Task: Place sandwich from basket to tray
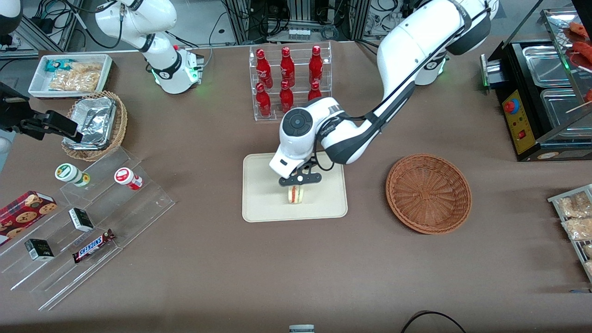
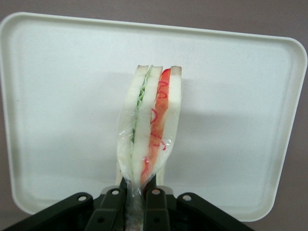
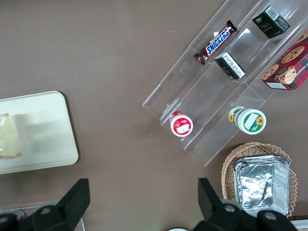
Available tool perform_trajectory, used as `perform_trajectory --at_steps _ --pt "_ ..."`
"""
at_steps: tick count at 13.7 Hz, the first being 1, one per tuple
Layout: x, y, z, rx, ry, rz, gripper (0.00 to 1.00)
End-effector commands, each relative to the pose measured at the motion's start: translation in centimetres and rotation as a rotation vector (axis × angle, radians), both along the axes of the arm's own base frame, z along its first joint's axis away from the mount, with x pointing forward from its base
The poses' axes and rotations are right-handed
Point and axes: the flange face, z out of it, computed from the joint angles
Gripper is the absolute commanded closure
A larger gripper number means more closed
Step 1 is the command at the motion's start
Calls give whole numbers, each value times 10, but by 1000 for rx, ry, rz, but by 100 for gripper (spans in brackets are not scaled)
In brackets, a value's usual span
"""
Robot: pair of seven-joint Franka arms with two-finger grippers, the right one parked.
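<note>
Front view: the big brown counter [image 1: 323,277] is seen first, with the cream tray [image 1: 263,203] lying near its middle. The round brown basket [image 1: 428,193] is found beside the tray, toward the working arm's end of the counter, and nothing is seen inside it. A clear rack of red bottles [image 1: 289,83] is stood farther from the front camera than the tray. A clear step shelf [image 1: 88,217] with small snacks is laid toward the parked arm's end.

The white arm is stretched out low over the counter and bent down at the wrist, so the claw [image 1: 296,186] is hung right over the tray, pointing down. The little sandwich [image 1: 295,194] is held on its edge under the claw. Its bottom looks to be on the tray or just above it; which one cannot be told.

In the left wrist view, the sandwich [image 2: 151,125] is seen in its clear wrap, with the pink and green layers showing. The claw [image 2: 137,199] is pinched tight on the wrap at one end, with its two fingers close together.

The putting-down step is judged to be in hand, and the task is nearly done. Next, the fingers need to be let apart gently. Then the claw should be lifted straight up, so the sandwich is not tipped or dragged along.
</note>
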Motion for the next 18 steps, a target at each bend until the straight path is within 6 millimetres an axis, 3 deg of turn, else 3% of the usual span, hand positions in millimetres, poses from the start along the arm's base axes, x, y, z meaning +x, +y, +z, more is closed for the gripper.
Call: perform_trajectory --at_steps 1,5,6,7,10,11,12,13,16,18 --pt "10 -5 -6 -6 -22 17 90" --pt "7 -7 -16 2 -10 44 89" --pt "8 -5 -21 8 -7 47 83" --pt "8 -4 -27 11 0 47 73" --pt "7 -5 -26 5 -7 45 15" --pt "8 -4 -24 6 -11 46 5" --pt "9 -4 -18 5 -16 51 1" --pt "13 -1 -8 1 -28 64 1" --pt "32 27 50 19 -64 135 1" --pt "31 41 89 62 -89 211 1"
